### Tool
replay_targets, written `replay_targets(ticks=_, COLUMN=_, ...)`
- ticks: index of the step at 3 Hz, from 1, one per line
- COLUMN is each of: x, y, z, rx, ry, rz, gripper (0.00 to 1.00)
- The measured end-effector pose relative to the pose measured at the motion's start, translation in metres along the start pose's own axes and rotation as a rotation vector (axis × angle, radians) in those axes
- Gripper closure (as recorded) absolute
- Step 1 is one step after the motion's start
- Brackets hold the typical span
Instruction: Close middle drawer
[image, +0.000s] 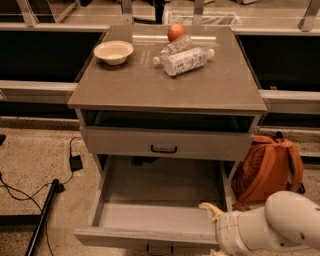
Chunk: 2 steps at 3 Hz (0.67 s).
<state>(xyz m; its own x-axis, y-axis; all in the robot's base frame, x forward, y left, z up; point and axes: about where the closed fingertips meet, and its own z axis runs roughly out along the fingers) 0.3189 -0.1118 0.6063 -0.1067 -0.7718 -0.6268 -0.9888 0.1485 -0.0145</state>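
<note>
— Right, where is the hand (211, 211)?
— Low on the right of my view, over the front right corner of the open drawer (150, 220). It is spread wide.
— And the drawer?
— Pulled far out beneath the top drawer (120, 142).
— Further out?
— An orange backpack (267, 167) stands beside the cabinet. On the worktop (165, 90) I see a bowl (113, 51), plastic bottles (185, 60) and an orange (176, 32).
</note>
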Motion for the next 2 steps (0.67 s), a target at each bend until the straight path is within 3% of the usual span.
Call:
replay_targets(ticks=1, x=0.0257, y=0.0005, z=0.0570, rx=-0.031, ry=-0.092, rz=-0.056, gripper=0.00)
replay_targets(ticks=2, x=0.0257, y=0.0005, z=0.0570, rx=-0.031, ry=-0.092, rz=-0.056, gripper=0.00)
